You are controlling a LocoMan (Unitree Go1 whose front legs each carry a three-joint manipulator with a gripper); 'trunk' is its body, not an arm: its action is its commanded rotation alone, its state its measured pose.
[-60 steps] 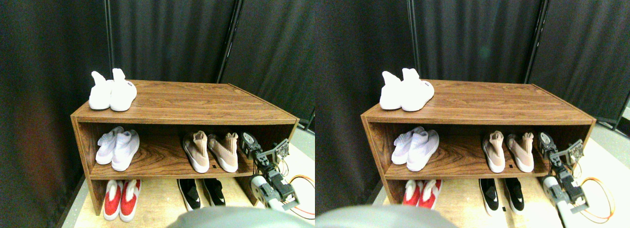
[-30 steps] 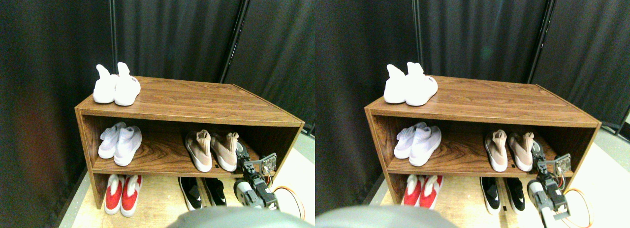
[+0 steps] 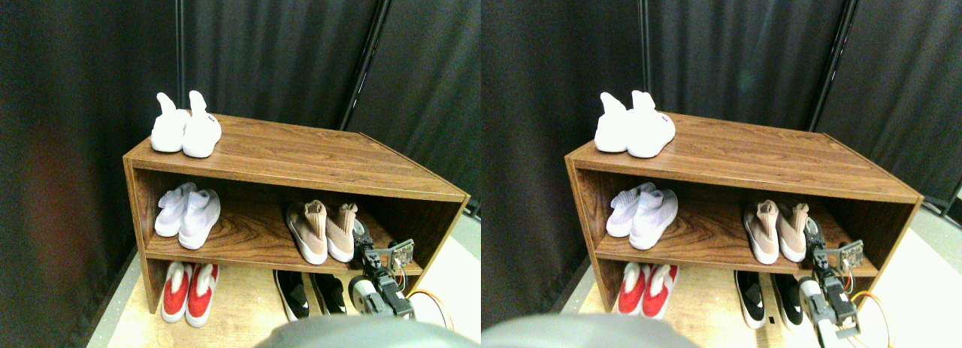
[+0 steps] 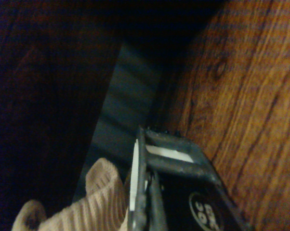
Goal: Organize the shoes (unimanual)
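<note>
The tan-beige pair (image 3: 323,229) stands on the middle shelf (image 3: 248,239) of the wooden rack (image 3: 301,156), toward its right end, toes pointing near. The right gripper (image 3: 361,235) is just beside the right shoe of this pair; whether its jaws are apart or together cannot be told. In the wrist view, a ribbed tan collar (image 4: 94,204) lies against the dark jaw frame. The low black pair (image 3: 308,292) sits on the floor below.
</note>
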